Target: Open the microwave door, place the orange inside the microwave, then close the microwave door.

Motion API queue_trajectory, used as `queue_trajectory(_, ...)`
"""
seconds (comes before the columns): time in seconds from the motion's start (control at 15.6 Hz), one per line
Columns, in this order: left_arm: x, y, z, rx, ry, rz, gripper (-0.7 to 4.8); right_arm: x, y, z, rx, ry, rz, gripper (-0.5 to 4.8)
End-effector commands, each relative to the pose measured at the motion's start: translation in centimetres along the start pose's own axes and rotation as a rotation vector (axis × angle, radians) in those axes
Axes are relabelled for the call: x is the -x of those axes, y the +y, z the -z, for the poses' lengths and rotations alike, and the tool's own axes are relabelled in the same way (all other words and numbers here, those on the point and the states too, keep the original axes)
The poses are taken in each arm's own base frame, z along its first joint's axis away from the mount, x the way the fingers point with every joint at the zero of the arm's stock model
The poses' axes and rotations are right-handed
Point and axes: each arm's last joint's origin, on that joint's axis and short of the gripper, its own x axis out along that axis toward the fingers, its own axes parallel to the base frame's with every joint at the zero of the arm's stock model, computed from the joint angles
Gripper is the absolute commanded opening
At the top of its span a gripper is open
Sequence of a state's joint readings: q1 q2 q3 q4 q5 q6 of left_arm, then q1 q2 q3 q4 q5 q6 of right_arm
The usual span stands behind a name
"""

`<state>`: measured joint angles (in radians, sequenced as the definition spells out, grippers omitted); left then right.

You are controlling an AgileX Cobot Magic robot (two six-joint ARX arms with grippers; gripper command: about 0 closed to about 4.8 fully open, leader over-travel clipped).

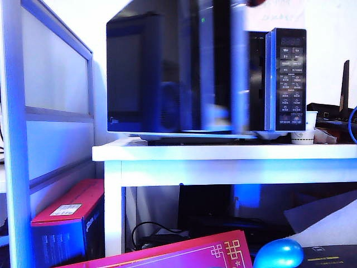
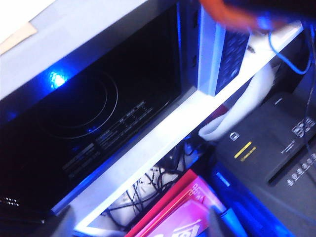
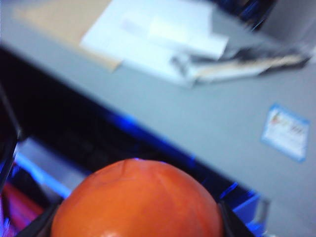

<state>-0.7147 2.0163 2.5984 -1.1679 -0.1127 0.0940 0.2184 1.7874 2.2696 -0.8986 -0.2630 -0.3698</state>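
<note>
Writing: the button panel (image 1: 291,78) on the microwave (image 1: 167,72) carries rows of small labels, too small to read. A faint pale logo sits low on the left of the microwave door (image 1: 134,78); letters not legible. In the left wrist view the door glass shows lines of pale print, blurred. A red box (image 1: 67,223) under the counter (image 1: 223,152) bears a white label, unreadable.

Edges and room: the microwave fills most of the white counter top; its front edge lies close to the counter's lip. The door looks motion-smeared in the exterior view, probably swung partway out from the cavity. A white cup (image 1: 304,131) stands just beside the button panel. A shiny blue rounded object (image 1: 278,254) lies low in front.

Claws: right claw (image 3: 136,224) is clamped on the orange (image 3: 136,200), dark fingers (image 3: 39,224) against both its sides, held above the microwave's grey top. Left claw (image 2: 140,224): fingers apart, holding nothing, facing the door glass and the counter edge.
</note>
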Motion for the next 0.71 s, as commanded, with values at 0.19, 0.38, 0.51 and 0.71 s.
queue_trajectory(0.19, -2.7, -0.6, 0.6, -0.002, 0.052, 0.065, 2.91, -1.5, 1.4, 1.3, 0.114, 0.127, -0.099, 2.96)
queue_trajectory(0.38, -2.7, -0.6, 0.1, 0.002, -0.001, 0.064, 2.91, -2.4, 2.4, 1.8, 0.152, 0.183, -0.151, 2.96)
queue_trajectory(0.51, -2.4, -0.6, 0.1, -0.001, -0.001, 0.064, 2.91, -3.0, 3.5, 1.9, 0.165, 0.212, -0.201, 3.1)
queue_trajectory(0.71, -1.8, -0.5, 0.5, -0.005, 0.045, 0.056, 2.91, -3.0, 3.9, 1.7, 0.16, 0.173, -0.272, 3.11)
